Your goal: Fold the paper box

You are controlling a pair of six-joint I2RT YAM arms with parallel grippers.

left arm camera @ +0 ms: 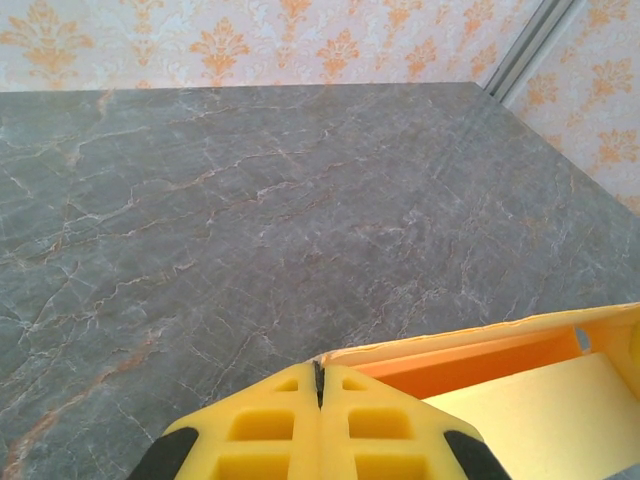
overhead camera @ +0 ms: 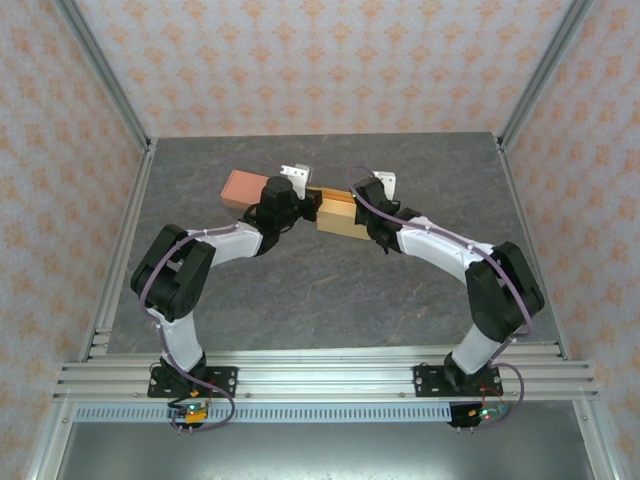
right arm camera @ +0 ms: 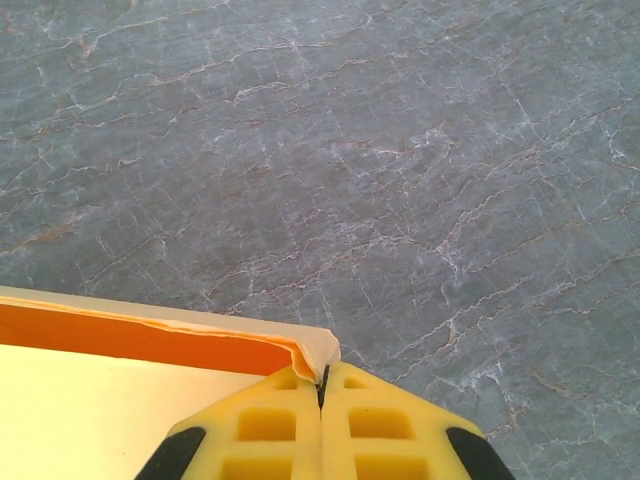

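The paper box (overhead camera: 335, 215) is sitting half-formed at the far middle of the table (overhead camera: 330, 290). My right gripper (right arm camera: 322, 378) is pinching its curled corner, jaws pressed together. My left gripper (left arm camera: 320, 375) is closed tight at the opposite rim, though I cannot tell if paper is caught there. I am judging that uneven pulling could tear that thin corner, or the box could be skidding on the slick-looking grey marbled top. Patterned wallpaper (overhead camera: 330, 60) is enclosing the cell.
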